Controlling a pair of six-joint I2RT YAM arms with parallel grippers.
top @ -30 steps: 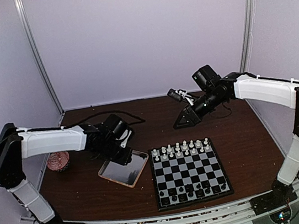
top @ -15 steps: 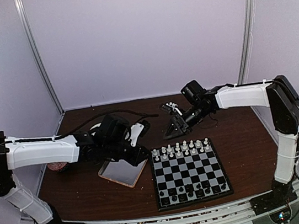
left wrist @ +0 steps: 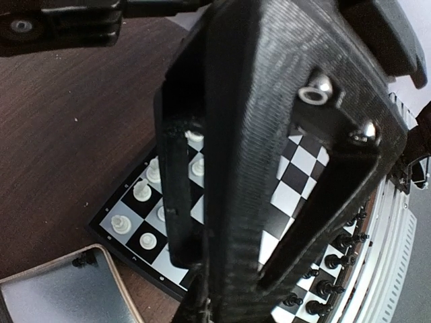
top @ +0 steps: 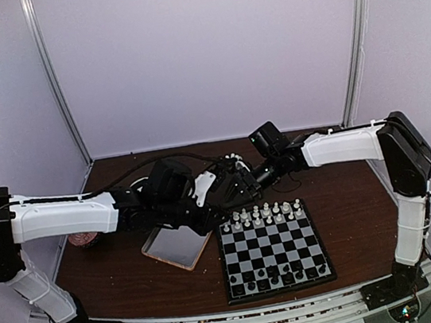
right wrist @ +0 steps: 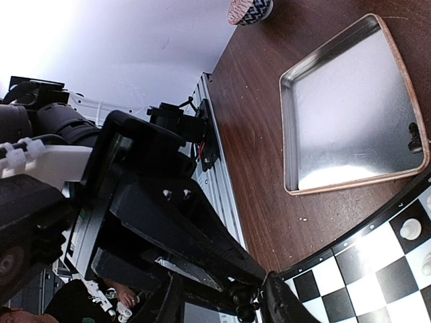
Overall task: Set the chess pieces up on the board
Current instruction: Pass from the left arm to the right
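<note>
My left gripper (top: 210, 201) and right gripper (top: 231, 181) are nose to nose over the table (top: 342, 208), tips close together; touching or not, I can't tell. Left jaws are pinched narrow. The right wrist view shows a small dark knob (right wrist: 244, 304) at their tip, and I can't tell if it's a chess piece. Right jaws stand partly apart, with that knob in the gap beside my right fingers (right wrist: 275, 303) and no clear contact. The chessboard (top: 273, 251) lies flat just near-side and right of both tips, its far left corner almost under them. The white pieces (top: 260, 215) fill the two rows closest to the grippers and the black pieces (top: 273, 276) sit on the rows farthest from them; they're too small to count. The metal tray (top: 181, 250) with a wooden rim sits just near-side of the left gripper, beside the board's left edge, with one black piece (right wrist: 412, 138) in its corner nearest the board. The patterned bowl (top: 86, 233) is well off to the left, by my left arm. The left wrist view is mostly blocked by black gripper bodywork.
</note>
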